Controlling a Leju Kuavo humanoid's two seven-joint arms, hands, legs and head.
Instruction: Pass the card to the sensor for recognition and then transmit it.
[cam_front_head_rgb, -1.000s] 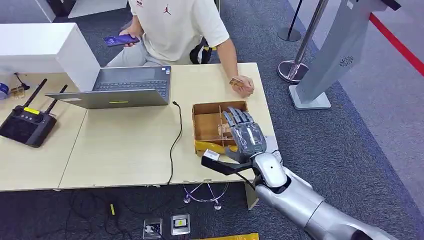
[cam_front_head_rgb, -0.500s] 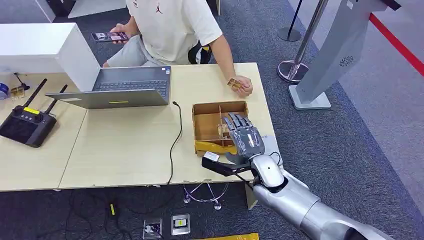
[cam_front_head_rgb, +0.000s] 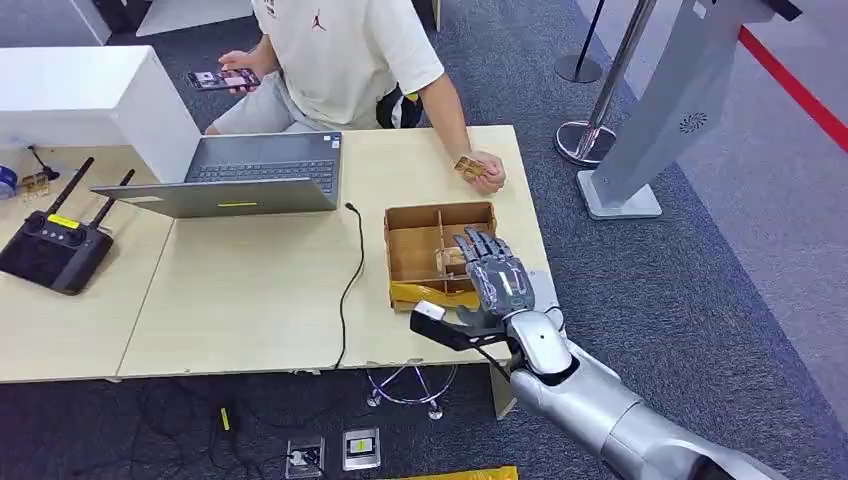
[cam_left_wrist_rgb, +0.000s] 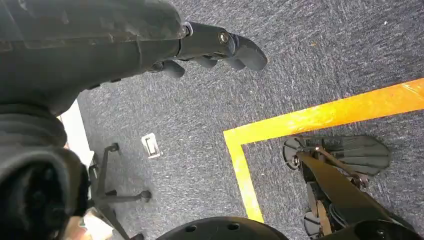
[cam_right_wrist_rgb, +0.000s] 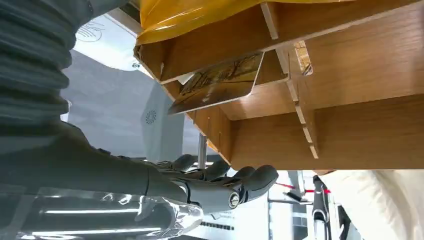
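Laptop (cam_front_head_rgb: 235, 175) was seen at upper left of the head frame. At centre, a wooden divided box (cam_front_head_rgb: 415, 250) sat on the table (cam_front_head_rgb: 250, 290), a card (cam_right_wrist_rgb: 217, 82) leaning inside one compartment. Right hand (cam_front_head_rgb: 495, 285) was held over the box's right part, fingers spread, nothing gripped. Left hand (cam_left_wrist_rgb: 100, 45) hung over carpet, fingers open, empty. Another card (cam_front_head_rgb: 467, 166) was held by a person's hand (cam_front_head_rgb: 487, 172), upper right of the box.

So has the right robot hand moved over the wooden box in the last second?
Yes. The right robot hand has sunk slightly lower over the wooden box.
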